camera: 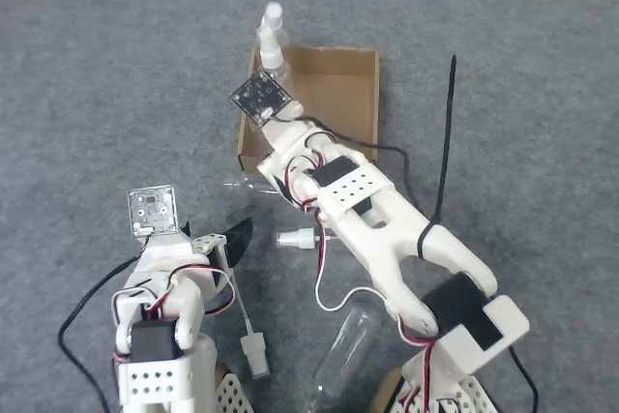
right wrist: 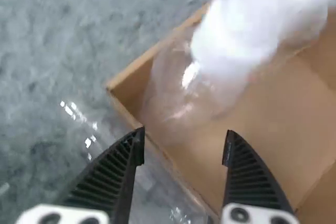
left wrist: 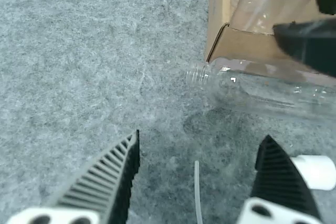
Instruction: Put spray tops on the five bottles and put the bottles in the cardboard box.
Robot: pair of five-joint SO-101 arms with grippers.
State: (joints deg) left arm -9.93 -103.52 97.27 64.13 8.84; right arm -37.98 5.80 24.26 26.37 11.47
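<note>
In the high view, your right arm lies stretched out to the cardboard box. A capped bottle stands just past its tip, at the box's far corner. Your left fingers have a loose spray top just beside them. A second spray top and an open bottle lie back near the arm bases.

In the left wrist view, the left fingers are spread wide and hold nothing. Ahead of them an uncapped bottle lies on the grey surface, against the outside of the box corner. The loose spray top sits just outside one finger, with the second top's thin tube between the two. I judge the bottle light, thin-walled and slick, so it will likely roll or dent; take it around the body, not the neck. The top looks rigid and its tube floppy.

In the right wrist view, the right fingers are partly open and empty, with the capped bottle beyond and between their tips. You cannot tell whether its base sits inside the box or on the wall. Beside one finger, another clear bottle shows as little more than glints.
</note>
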